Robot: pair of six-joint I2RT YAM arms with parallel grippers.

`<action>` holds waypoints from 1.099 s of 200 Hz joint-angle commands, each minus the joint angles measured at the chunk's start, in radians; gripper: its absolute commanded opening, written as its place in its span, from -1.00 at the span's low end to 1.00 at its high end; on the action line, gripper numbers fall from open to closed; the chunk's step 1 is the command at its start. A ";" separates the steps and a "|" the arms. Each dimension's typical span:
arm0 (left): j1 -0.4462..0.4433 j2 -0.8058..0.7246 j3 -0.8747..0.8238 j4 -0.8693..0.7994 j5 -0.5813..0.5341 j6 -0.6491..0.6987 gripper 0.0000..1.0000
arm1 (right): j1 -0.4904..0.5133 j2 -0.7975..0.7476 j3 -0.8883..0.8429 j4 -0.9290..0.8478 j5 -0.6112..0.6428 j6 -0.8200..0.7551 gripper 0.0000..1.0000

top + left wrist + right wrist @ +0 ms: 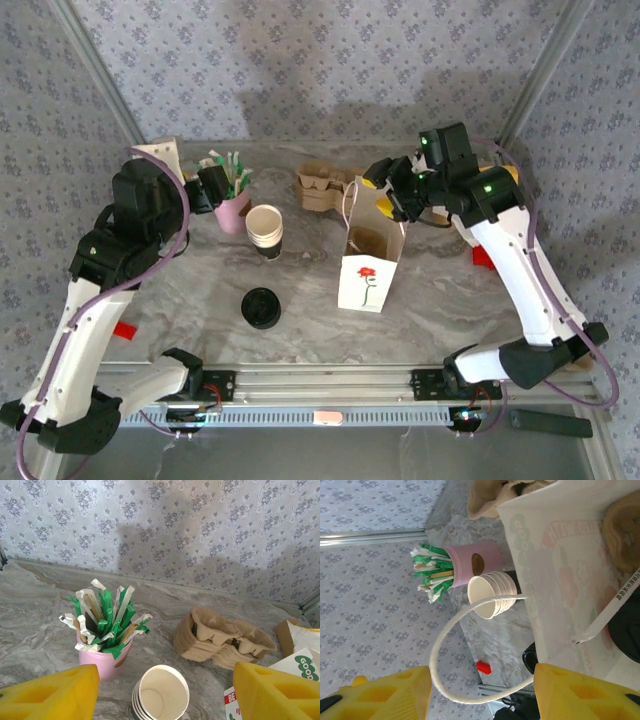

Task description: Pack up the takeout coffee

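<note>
Probably light and crushable, the takeout coffee (261,307); we'd pinch its side gently under the rim. Jaws apart on left gripper (165,686) and right gripper (482,686).

Marble table (450,300) holds bag (370,275), cup stack (265,228), pink pot (233,210), trays (322,188), seemingly black lids (261,307).

Smooth marbled tabletop (310,300), matt white paper bag (355,290), rough brown pulp carriers (200,640), smooth pink cup (107,662)

Ahead of the left gripper (165,692) stand stacked white cups (161,700); a pink cup of sticks (102,635) ahead-left, cardboard carriers (220,640) ahead-right.
</note>
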 commanded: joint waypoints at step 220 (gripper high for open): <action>0.003 0.312 0.072 0.123 0.326 0.069 0.99 | -0.697 0.016 -0.826 0.731 0.000 0.087 1.00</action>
